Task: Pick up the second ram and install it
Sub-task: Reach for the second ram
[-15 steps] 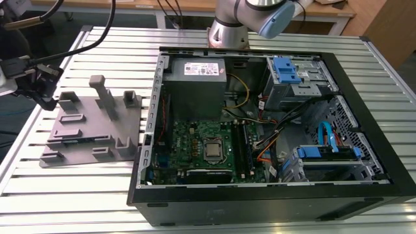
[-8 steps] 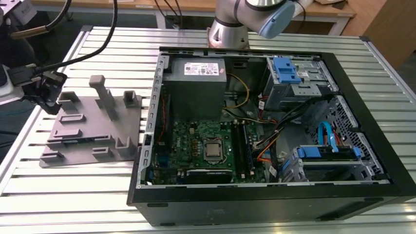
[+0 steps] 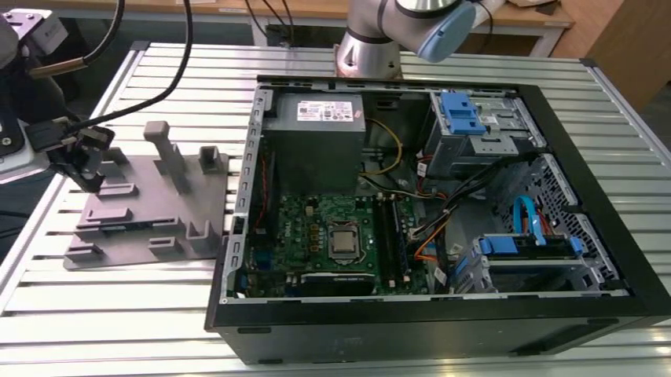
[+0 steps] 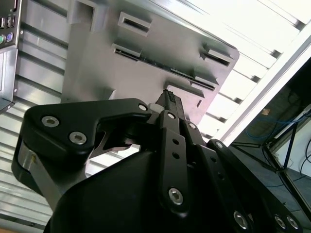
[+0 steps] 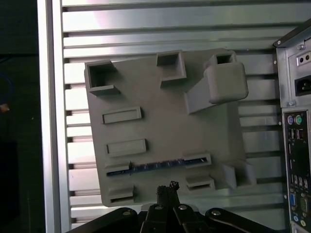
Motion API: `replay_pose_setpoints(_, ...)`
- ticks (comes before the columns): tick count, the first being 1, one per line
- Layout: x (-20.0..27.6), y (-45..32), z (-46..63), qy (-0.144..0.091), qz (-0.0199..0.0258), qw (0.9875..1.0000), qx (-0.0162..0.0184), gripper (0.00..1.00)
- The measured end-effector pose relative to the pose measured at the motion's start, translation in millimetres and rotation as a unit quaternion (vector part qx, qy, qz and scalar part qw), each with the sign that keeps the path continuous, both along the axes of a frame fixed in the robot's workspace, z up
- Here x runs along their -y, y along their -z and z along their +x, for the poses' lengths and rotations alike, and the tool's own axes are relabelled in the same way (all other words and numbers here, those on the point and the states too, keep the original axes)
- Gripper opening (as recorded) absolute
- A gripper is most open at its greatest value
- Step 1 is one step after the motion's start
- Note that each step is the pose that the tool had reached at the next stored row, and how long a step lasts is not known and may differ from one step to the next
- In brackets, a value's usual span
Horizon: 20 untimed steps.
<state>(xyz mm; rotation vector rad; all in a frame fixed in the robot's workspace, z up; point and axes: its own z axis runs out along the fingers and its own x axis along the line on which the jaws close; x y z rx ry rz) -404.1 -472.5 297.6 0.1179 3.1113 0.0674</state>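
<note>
The second ram (image 5: pixel 155 166) is a thin dark blue-green stick standing on edge between two low holders of the grey moulded plate (image 5: pixel 160 121). It shows as a dark line (image 4: pixel 181 74) in the second wrist view. My gripper (image 5: pixel 166 186) hangs above the plate, its tips a short way to one side of the stick and not touching it. The fingers (image 4: pixel 170 99) are pressed together with nothing between them. In the exterior view the gripper (image 3: pixel 93 182) sits over the plate (image 3: pixel 157 228) at that view's left.
An open computer case (image 3: pixel 241 259) lies to the exterior view's right of the plate, with the green motherboard (image 3: pixel 314 220), power supply (image 3: pixel 314 118) and blue drive brackets (image 3: pixel 461 114) inside. Upright blocks (image 3: pixel 168 157) rise from the plate. The slatted metal table (image 3: pixel 105 314) ends near the gripper.
</note>
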Motion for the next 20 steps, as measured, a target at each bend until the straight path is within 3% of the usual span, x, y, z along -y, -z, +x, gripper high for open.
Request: replay_pose_setpoints(20, 0.0, 32.8, 0.0, 0.0, 0.0, 1.0, -0.0003, 0.07)
